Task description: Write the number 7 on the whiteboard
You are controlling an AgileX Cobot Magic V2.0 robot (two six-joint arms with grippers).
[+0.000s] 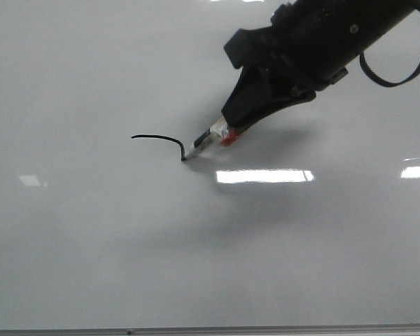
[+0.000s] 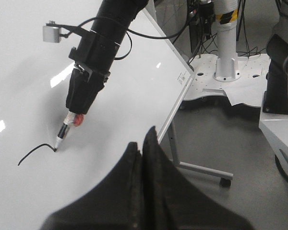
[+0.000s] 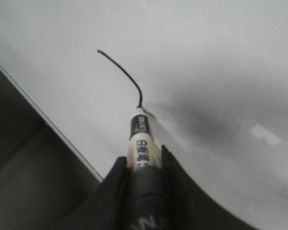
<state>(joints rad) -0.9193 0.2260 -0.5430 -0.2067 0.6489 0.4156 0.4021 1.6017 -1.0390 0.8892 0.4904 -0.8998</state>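
Note:
The whiteboard [image 1: 91, 245] fills the front view, glossy pale grey. On it is a thin black marker line [image 1: 157, 138], the number 7 with only its arched top bar and rounded corner drawn. My right gripper [image 1: 239, 120] is shut on a marker [image 1: 208, 140] whose tip touches the board at the end of that line. In the right wrist view the marker [image 3: 141, 143] sits between the fingers and the line [image 3: 122, 72] runs away from its tip. My left gripper [image 2: 143, 143] is shut with nothing in it, held off the board's edge.
The board's thin frame edge [image 1: 210, 329] runs along the near side. Bright light glares [image 1: 264, 176] lie on the board. In the left wrist view the board's stand leg [image 2: 201, 168] and a white robot base [image 2: 225, 72] stand on the grey floor.

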